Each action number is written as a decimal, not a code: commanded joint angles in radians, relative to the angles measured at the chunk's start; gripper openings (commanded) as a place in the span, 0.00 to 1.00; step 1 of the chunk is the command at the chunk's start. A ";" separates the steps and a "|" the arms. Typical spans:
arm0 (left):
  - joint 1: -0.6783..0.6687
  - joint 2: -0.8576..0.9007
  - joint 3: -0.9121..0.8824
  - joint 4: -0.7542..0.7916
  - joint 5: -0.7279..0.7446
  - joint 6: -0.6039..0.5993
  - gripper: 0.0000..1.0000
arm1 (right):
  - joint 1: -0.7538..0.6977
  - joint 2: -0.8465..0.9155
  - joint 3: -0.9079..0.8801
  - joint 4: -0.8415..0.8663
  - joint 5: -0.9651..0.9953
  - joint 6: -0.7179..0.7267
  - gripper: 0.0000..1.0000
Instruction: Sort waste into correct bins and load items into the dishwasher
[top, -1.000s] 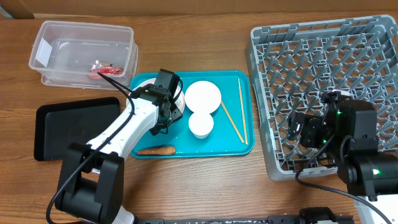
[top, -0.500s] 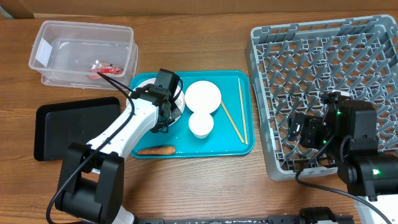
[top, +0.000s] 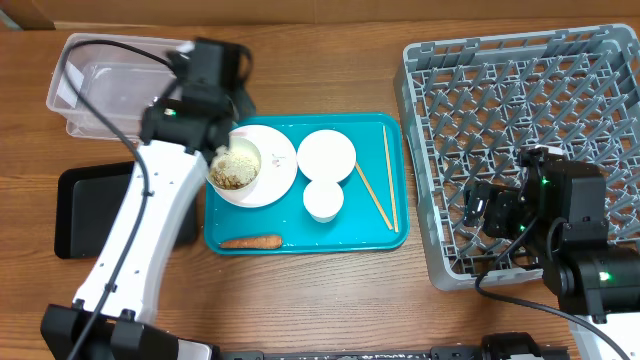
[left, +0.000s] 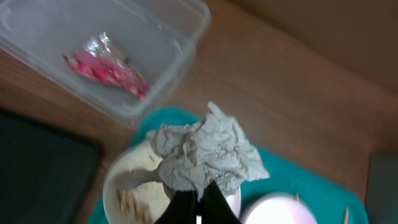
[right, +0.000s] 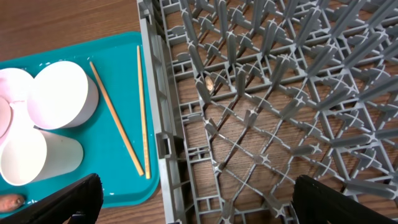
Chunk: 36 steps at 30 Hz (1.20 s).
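My left gripper (left: 198, 194) is shut on the crumpled white paper (left: 205, 152), held in the air over the far-left edge of the teal tray, beside the clear tub (top: 100, 85). A red-and-white wrapper (left: 109, 65) lies in the tub. Below the paper, a small bowl of beige food scraps (top: 234, 165) sits on the white plate (top: 282, 160). A white bowl (top: 326, 155), a cup (top: 323, 199), chopsticks (top: 385, 180) and a carrot (top: 250, 241) lie on the tray. My right gripper (right: 205, 208) hangs open over the grey dish rack's (top: 520, 100) front-left corner.
The teal tray (top: 392, 232) sits mid-table between the tub and the rack. A flat black tray (top: 85, 205) lies at the left, partly under my left arm. Bare wood runs along the table's front edge.
My left gripper shut on the crumpled paper at the plate, then rose and swung back-left toward the tub, uncovering the bowl of scraps. The right arm has not moved.
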 joint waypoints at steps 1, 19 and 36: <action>0.122 0.048 0.010 0.115 -0.105 0.032 0.04 | -0.003 -0.002 0.025 0.005 0.010 -0.003 1.00; 0.267 0.253 0.184 0.076 0.218 0.229 0.53 | -0.003 -0.002 0.025 0.005 0.010 -0.003 1.00; -0.064 0.293 -0.040 -0.224 0.187 0.175 0.51 | -0.003 -0.002 0.025 0.000 0.009 -0.003 1.00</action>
